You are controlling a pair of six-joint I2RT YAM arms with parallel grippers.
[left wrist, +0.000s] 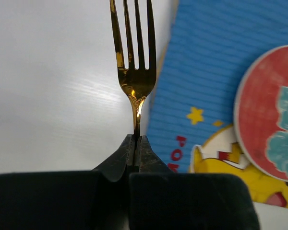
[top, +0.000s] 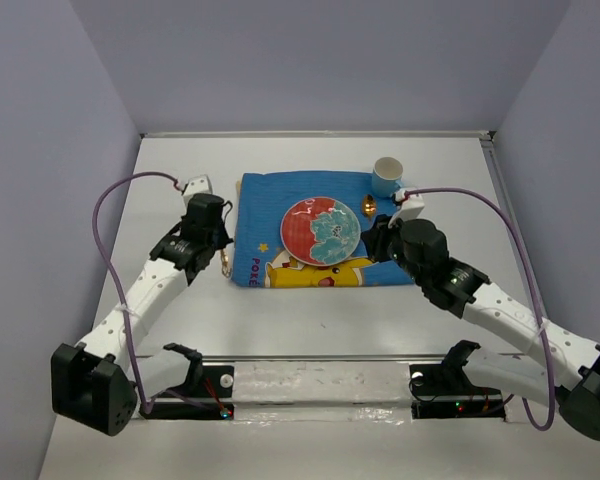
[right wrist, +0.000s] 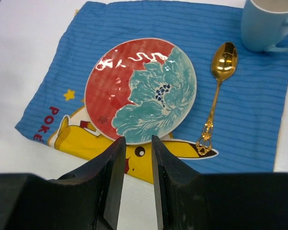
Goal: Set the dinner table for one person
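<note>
White dinner table (top: 310, 325): matte top that fills the floor of the top view and carries everything else we list; both arms are bolted at its near edge
Blue placemat (right wrist: 249, 120): cloth with a yellow cartoon print, lying flat on the dinner table towards the far side, about midway between left and right
Red and teal plate (right wrist: 140, 91): round, flat on the middle of the placemat
Gold spoon (right wrist: 224, 61): on the placemat just right of the plate and apart from it, bowl to the far side, handle to the near side
Pale blue mug (right wrist: 264, 26): upright on the far right corner of the placemat, near the spoon's bowl
Gold fork (left wrist: 135, 79): just beside the left edge of the placemat, tines pointing far; it is held clear of the tabletop
Black left gripper (left wrist: 136, 143): fingers pressed together on the fork's handle, over bare white surface left of the cloth
Black right gripper (right wrist: 137, 143): fingers a little apart with nothing between them; we see it over the near right part of the placemat, by the plate's right rim
</note>
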